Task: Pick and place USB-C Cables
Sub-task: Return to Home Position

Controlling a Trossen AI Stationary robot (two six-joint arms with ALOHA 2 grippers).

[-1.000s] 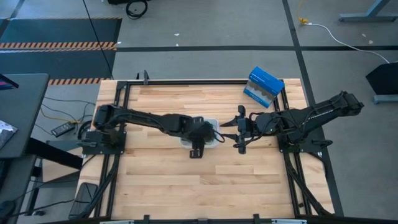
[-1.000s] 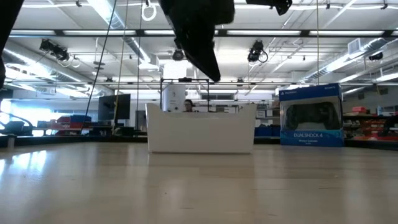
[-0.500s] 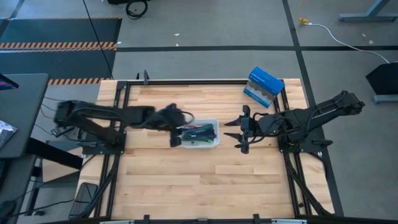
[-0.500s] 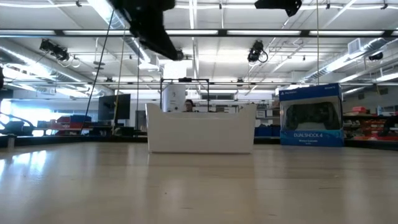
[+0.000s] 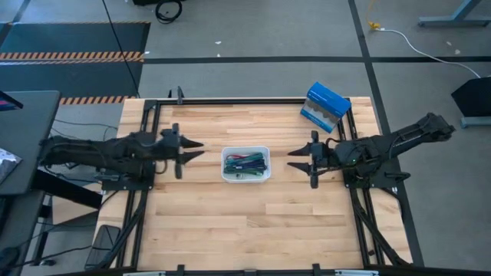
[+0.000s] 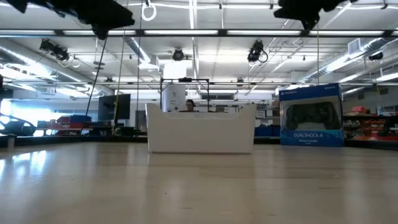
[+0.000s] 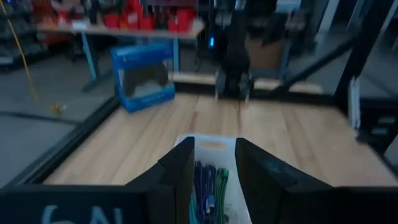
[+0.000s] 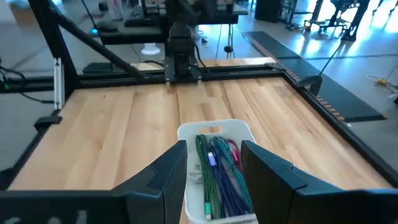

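The USB-C cables (image 5: 246,163) lie bunched inside the white square tray (image 5: 227,175) at the table's middle: green, teal, purple and magenta strands. They also show in the right wrist view (image 8: 219,169) and the left wrist view (image 7: 208,185). My left gripper (image 5: 197,149) hovers open to the left of the tray, pointing at it. My right gripper (image 5: 294,159) hovers open to the right of the tray, facing it. Neither holds anything. In the low view the tray (image 6: 200,129) hides the cables behind its wall.
A blue and white box (image 5: 326,106) stands near the table's far right corner, also seen in the low view (image 6: 310,115) and the left wrist view (image 7: 143,78). Black frame rails (image 5: 230,100) run along the table's edges. Bare wood lies on the tray's near side.
My left arm has drawn back from above the tray toward the table's left edge, and the tray with its cables now lies uncovered. My right gripper has pulled back a little toward the right edge. The tray has stayed in place.
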